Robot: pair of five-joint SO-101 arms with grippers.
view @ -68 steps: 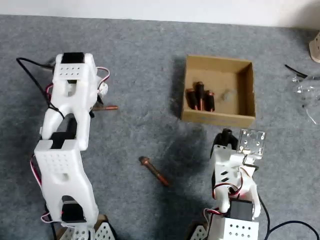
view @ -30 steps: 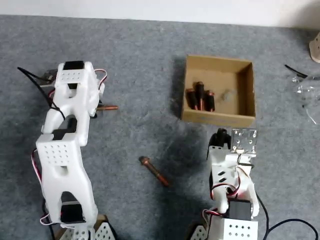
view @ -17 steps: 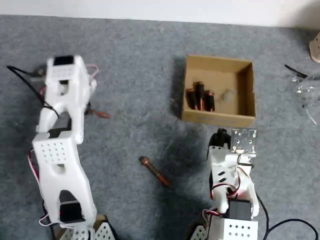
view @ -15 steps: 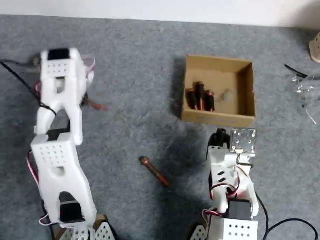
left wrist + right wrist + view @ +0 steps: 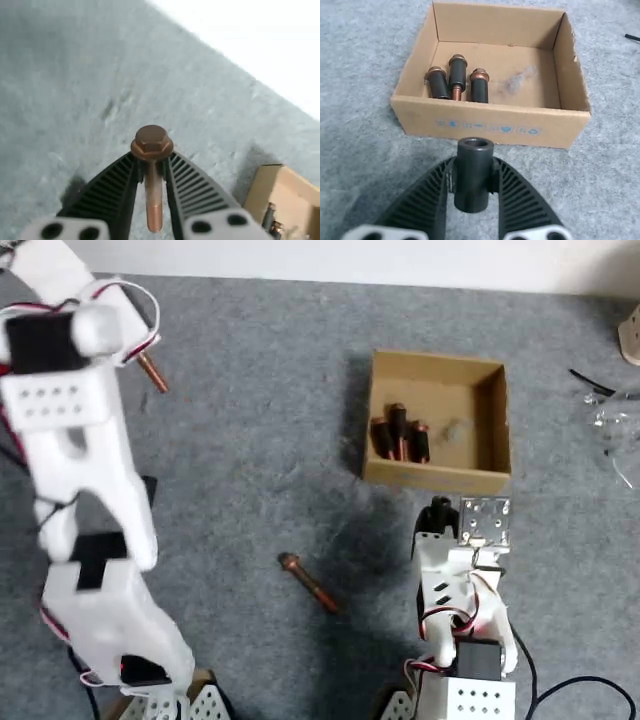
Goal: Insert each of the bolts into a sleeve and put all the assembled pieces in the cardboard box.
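Left wrist view: left gripper (image 5: pixel 153 160) is pinching a copper hex bolt (image 5: pixel 152 141) on the shank, just under the head. The head sits past the fingertips and the shank runs back between the jaws. High view has that arm raised over the far left of the carpet, well apart from everything else.

Right gripper (image 5: pixel 474 167) is clamped on a black sleeve (image 5: pixel 472 187), bore open and facing up, just in front of the cardboard box (image 5: pixel 485 126).

Step in hand, as I read it, is mating this bolt and sleeve. My plan:
- bring the two arms together mid-table and keep the sleeve steady
- line up the bolt axis with the bore before any push, since a tilted entry will likely jam on the rim
- check which end of the shank is free; I can't tell how much clears the jaws
- hold both grips firm and feed slowly until the head seats

Box contents: three assembled pieces (image 5: pixel 457 80) lie side by side against one wall, with the remaining floor bare.

One loose bolt (image 5: pixel 308 582) lies on the carpet between the arms, not yet sleeved.
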